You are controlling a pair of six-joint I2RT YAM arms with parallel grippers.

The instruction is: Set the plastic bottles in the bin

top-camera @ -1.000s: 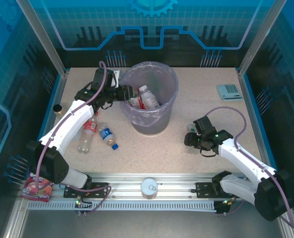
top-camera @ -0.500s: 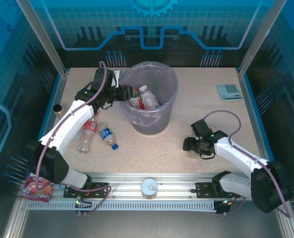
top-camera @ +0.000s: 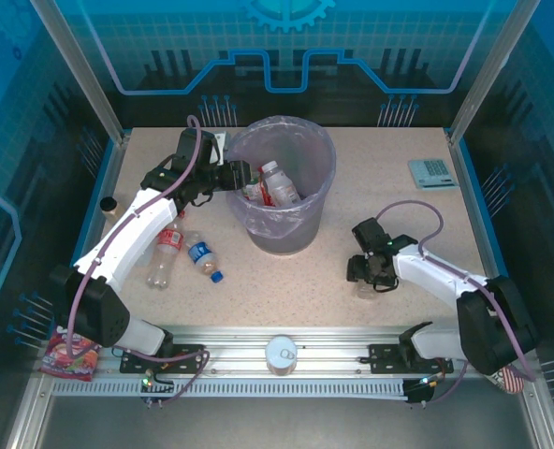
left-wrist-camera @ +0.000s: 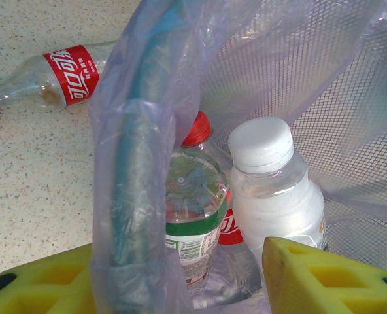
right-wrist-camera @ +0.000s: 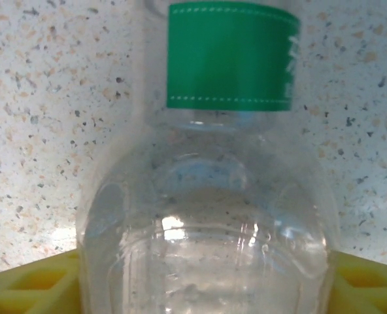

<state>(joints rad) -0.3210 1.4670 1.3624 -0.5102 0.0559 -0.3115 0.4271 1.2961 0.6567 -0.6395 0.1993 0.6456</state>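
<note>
The left hand [top-camera: 242,175] sits at the bin [top-camera: 307,150] rim with its jaws spread apart, gripping nothing. The bin holds a white-capped bottle [left-wrist-camera: 272,190] and a red-capped bottle [left-wrist-camera: 195,196]. The right hand [top-camera: 371,279] is closing on a green-label bottle [right-wrist-camera: 213,196] lying on the counter [top-camera: 286,290].

The round grey mesh bin [top-camera: 286,229] wears a translucent pale-purple plastic bag liner [left-wrist-camera: 148,131]. Inside stand a milky bottle with a white cap [left-wrist-camera: 272,190], a clear bottle with a red cap and red label, and an upside-down bottle with a green-and-white label [left-wrist-camera: 193,216]. On the beige speckled bench [top-camera: 286,290] lie a clear bottle with a red label lettered in white [left-wrist-camera: 56,72] and a small clear bottle with a blue label and blue cap [top-camera: 203,258]. The clear bottle with a green band [right-wrist-camera: 226,59] sits between yellow finger pads [right-wrist-camera: 30,284].
</note>
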